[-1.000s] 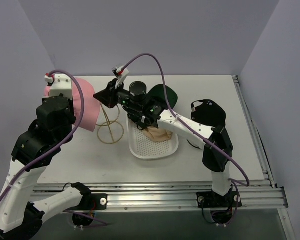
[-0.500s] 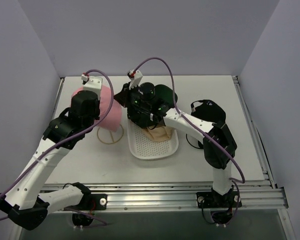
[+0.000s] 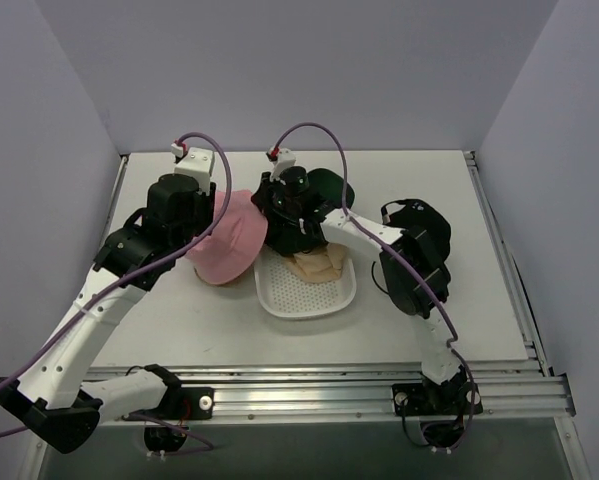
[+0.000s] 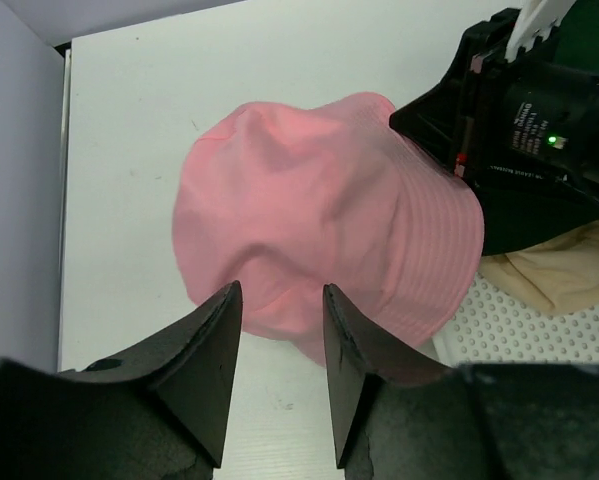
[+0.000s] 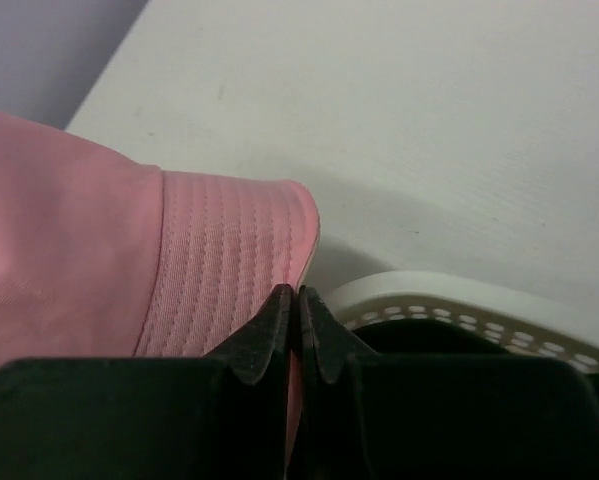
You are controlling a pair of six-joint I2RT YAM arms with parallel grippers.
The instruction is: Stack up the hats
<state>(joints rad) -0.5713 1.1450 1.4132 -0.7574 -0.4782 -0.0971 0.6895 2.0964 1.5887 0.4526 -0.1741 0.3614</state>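
1. The pink hat [image 3: 229, 245] is being set crown up on the gold wire stand, just left of the white tray [image 3: 304, 302]. The right-hand edge of its brim reaches the tray's rim.
2. The right gripper [image 5: 297, 298] is pinched tight on that brim edge. In its wrist view the fingertips meet with the stitched pink fabric caught between them, and the tray rim shows just beyond.
3. The left gripper [image 4: 282, 298] hangs over the near side of the pink hat with its fingers spread apart. The hat's edge shows in the gap, and nothing looks clamped. Whether the fingers touch the cloth cannot be told.
4. The beige hat [image 3: 319, 266] lies crumpled in the far half of the tray, close to the right gripper. The dark green hat [image 3: 331, 185] is in the far part of the tray, and the black hat [image 3: 421, 225] is off to the right, well apart from the pink one.
5. The step in hand looks like putting the pink hat on the wire stand to start the stack.
6. The next move probably calls for settling the pink hat on the stand. The right gripper would let go of the brim once the hat is on the stand. Soft fabric held at one edge may fold or drag, so the left gripper could steady the opposite side.
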